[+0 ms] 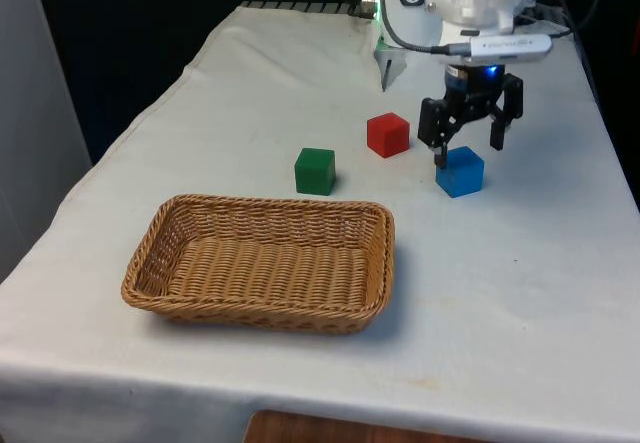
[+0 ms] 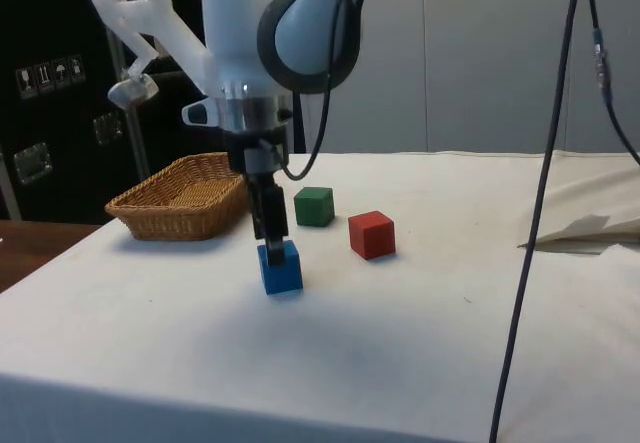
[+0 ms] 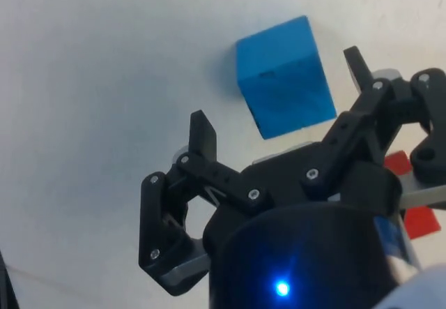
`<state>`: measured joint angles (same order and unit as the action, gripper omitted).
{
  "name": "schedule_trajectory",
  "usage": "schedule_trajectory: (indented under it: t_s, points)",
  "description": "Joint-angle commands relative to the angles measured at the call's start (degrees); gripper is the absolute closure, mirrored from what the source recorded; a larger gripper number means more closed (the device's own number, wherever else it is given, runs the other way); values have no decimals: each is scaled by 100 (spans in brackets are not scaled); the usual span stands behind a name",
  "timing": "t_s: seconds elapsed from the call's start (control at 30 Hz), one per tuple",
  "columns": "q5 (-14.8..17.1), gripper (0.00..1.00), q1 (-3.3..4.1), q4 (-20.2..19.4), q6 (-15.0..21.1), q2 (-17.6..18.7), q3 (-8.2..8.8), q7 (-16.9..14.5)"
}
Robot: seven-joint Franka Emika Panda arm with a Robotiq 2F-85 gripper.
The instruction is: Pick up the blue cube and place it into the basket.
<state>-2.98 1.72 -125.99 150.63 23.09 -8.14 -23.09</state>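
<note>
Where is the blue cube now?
The blue cube sits on the cloth at the front view's right, beside the red cube, directly under the open hand.

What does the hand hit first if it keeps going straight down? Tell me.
Most likely the blue cube. The open hand hangs just above it, fingers pointing down at the table. The cube sits slightly off-centre between the fingers, so one fingertip might meet the white cloth instead.

White-clothed desk (image 1: 520,303), wicker basket (image 1: 262,263), green cube (image 1: 315,171), red cube (image 1: 388,134) and blue cube (image 1: 460,172) sat on it
</note>
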Motion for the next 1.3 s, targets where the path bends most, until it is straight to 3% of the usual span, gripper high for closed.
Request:
schedule_trajectory:
  t_s: [0.0, 0.07, 0.1, 0.13, 0.3, 0.33, 0.37, 0.4, 0.63, 0.67, 0.7, 0.77, 0.87, 0.9, 0.97, 1.0, 1.07, 1.27]
  points:
    - [97, 0, -52, 11, 80, 63, -63, -74]
    - [126, 0, -46, 23, 126, 132, -63, -97]
    - [40, 0, 0, 0, 40, 57, 0, -23]
    - [138, 0, -46, 29, 149, 166, -63, -109]
    - [160, 0, -97, 52, 321, 395, -52, -172]
    - [155, 0, -97, 63, 332, 430, -46, -178]
    - [74, 0, -29, 46, 281, 378, 29, -86]
    - [155, 0, -97, 74, 344, 464, -29, -183]
    - [126, 0, -120, 115, 355, 550, 17, -166]
    - [74, 0, -74, 132, 338, 561, 69, -120]
    - [120, 0, -115, 115, 355, 550, 29, -160]
    - [103, 3, -109, 115, 350, 550, 46, -143]
    - [92, 30, -109, 120, 344, 550, 52, -132]
    - [92, 54, -103, 120, 344, 550, 57, -126]
    - [74, 76, -92, 132, 332, 561, 69, -120]
    - [86, 76, -103, 120, 344, 550, 63, -120]
    - [86, 97, -97, 120, 344, 550, 69, -115]
    - [80, 99, -97, 120, 338, 550, 74, -109]
